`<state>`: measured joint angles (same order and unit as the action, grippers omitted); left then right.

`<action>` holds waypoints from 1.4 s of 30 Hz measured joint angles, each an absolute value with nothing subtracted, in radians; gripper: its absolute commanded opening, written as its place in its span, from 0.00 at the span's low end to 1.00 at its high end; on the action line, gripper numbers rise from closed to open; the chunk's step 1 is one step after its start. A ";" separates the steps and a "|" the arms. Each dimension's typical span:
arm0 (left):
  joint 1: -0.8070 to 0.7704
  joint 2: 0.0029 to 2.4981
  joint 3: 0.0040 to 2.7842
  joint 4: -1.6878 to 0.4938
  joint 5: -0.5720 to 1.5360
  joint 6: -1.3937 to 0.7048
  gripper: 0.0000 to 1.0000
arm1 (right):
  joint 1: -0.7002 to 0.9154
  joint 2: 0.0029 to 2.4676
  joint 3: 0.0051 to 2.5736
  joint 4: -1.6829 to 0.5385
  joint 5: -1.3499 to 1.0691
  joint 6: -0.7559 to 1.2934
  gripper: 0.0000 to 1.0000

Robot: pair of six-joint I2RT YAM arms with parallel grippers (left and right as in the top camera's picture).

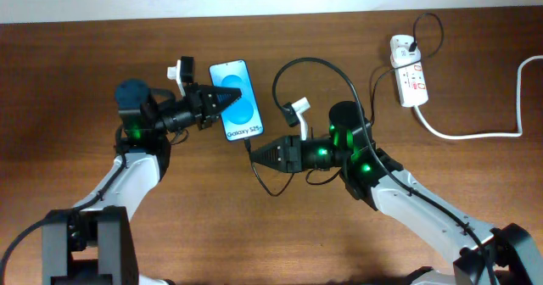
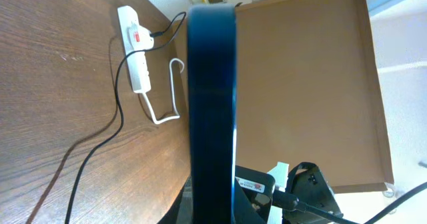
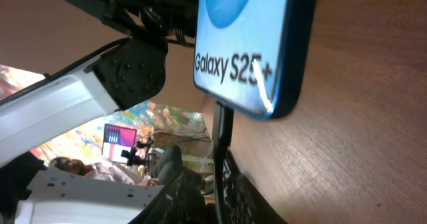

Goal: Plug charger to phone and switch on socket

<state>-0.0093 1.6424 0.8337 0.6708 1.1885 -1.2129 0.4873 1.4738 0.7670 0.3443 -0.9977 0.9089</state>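
Observation:
The phone [image 1: 235,100] has a black frame and a bright blue screen, and it is lifted left of centre. My left gripper [image 1: 229,98] is shut on it from the left. In the left wrist view the phone [image 2: 212,97] stands edge-on between that gripper's [image 2: 212,209] jaws. The charger [image 1: 316,62] is a thin black cable looping from the socket [image 1: 408,69] at the back right. In the right wrist view the charger [image 3: 222,134] rises to the phone's [image 3: 250,44] bottom edge. My right gripper [image 3: 220,187] is closing on it just below the phone [image 1: 257,154].
A thick white cord [image 1: 475,134] runs from the socket toward the right table edge. Slack black cable lies on the wood between the arms [image 1: 270,186]. The table's far edge runs along the top of the overhead view. The socket [image 2: 135,47] also shows in the left wrist view.

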 measured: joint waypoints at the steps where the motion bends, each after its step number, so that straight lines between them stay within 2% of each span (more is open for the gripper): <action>1: -0.017 1.642 0.834 0.671 1.188 -1.213 0.00 | 0.494 1.474 0.767 0.344 -0.989 0.908 0.24; 3: -0.030 1.642 0.834 0.671 1.188 -1.213 0.00 | 0.507 1.474 0.767 0.344 -0.973 0.908 0.23; 10: -0.051 1.642 0.834 0.671 1.187 -1.217 0.00 | 0.517 1.474 0.767 0.343 -0.939 0.912 0.04; 33: -0.093 1.642 0.838 0.683 1.187 -1.220 0.00 | 0.498 1.474 0.759 0.345 -0.981 0.922 0.04; 42: -0.099 1.642 0.851 0.686 1.181 -1.229 0.00 | 0.486 1.475 0.748 0.408 -1.001 0.962 0.04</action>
